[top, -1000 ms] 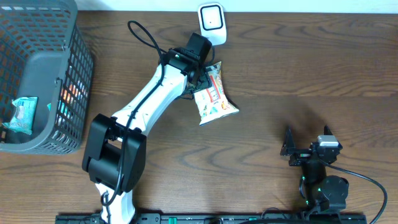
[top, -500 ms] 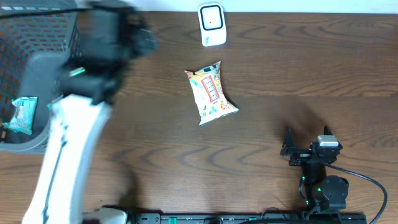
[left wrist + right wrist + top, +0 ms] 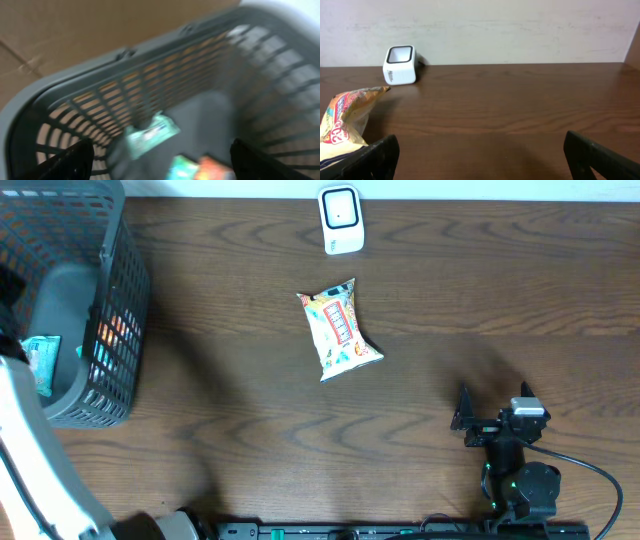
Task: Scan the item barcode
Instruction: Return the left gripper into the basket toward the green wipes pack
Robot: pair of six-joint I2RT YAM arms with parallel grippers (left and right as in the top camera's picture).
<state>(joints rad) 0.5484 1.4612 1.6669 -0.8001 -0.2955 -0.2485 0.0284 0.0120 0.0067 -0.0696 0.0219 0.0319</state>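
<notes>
- A printed snack bag [image 3: 340, 330] lies flat near the middle of the dark wooden table [image 3: 500, 300], with neither gripper touching it. Its print is too small to tell whether a barcode faces up.
- The white barcode scanner [image 3: 340, 218] stands at the table's far edge, near the bag but apart from it.
- The left gripper [image 3: 160, 160] hangs over the grey basket [image 3: 120, 300] at the table's left end, its jaws spread with nothing between them. Only the dark fingertips [image 3: 70, 160] show, at the bottom corners of a blurred wrist view.
- From overhead, the white left arm [image 3: 30, 450] is cut off by the frame edge, and its gripper is only partly in sight.
- Inside the basket lie a teal packet [image 3: 150, 135] and what may be an orange packet [image 3: 210, 167], too smeared to read.
- The right gripper [image 3: 485, 155] sits low at the table's near right, jaws released and empty, facing the scanner. The bag is clipped by the left edge of its view.
</notes>
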